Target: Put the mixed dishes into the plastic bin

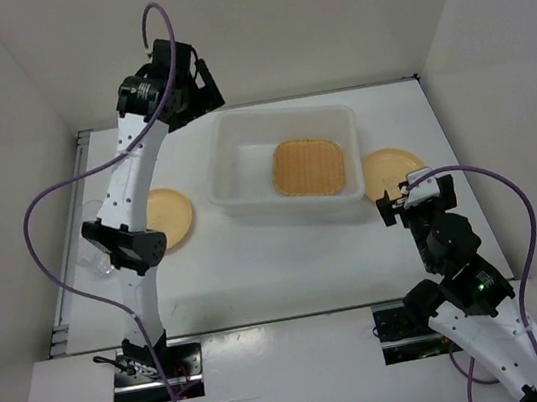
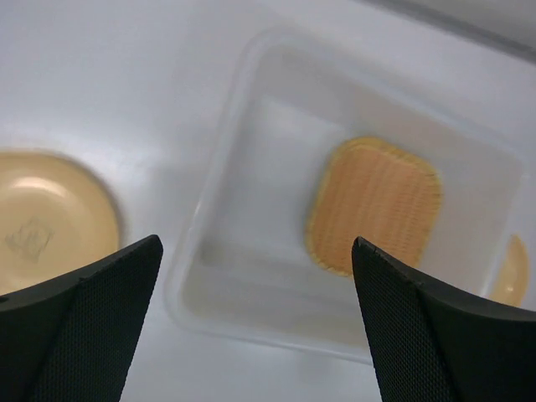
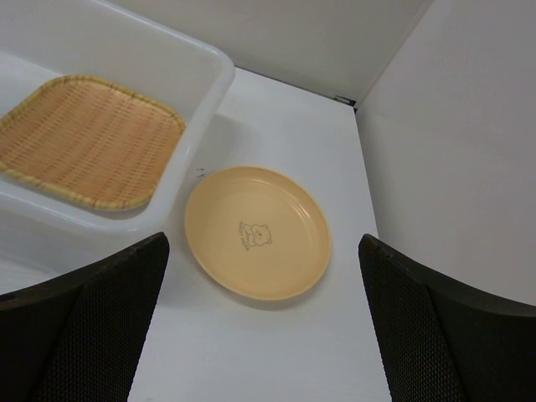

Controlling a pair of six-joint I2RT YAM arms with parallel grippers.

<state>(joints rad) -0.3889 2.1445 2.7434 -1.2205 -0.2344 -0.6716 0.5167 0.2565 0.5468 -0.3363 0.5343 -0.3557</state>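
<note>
We show the left arm (image 1: 136,180) stretched far across the bench (image 1: 289,269). The left end effector (image 2: 255,241) is raised above the plastic bin (image 1: 225,162), fingers spread and released. The right arm (image 1: 458,269) is folded near its base, and the right end effector (image 3: 264,238), also released, hovers over the right plate (image 3: 257,232). We count one bin and one woven tray (image 1: 309,167) lying inside it toward its right end. Two round plates rest on the bench, the left plate (image 1: 172,216) on the bin's other side. A faint clear cup (image 1: 99,262) shows beside the left arm; how many there are we cannot tell.
</note>
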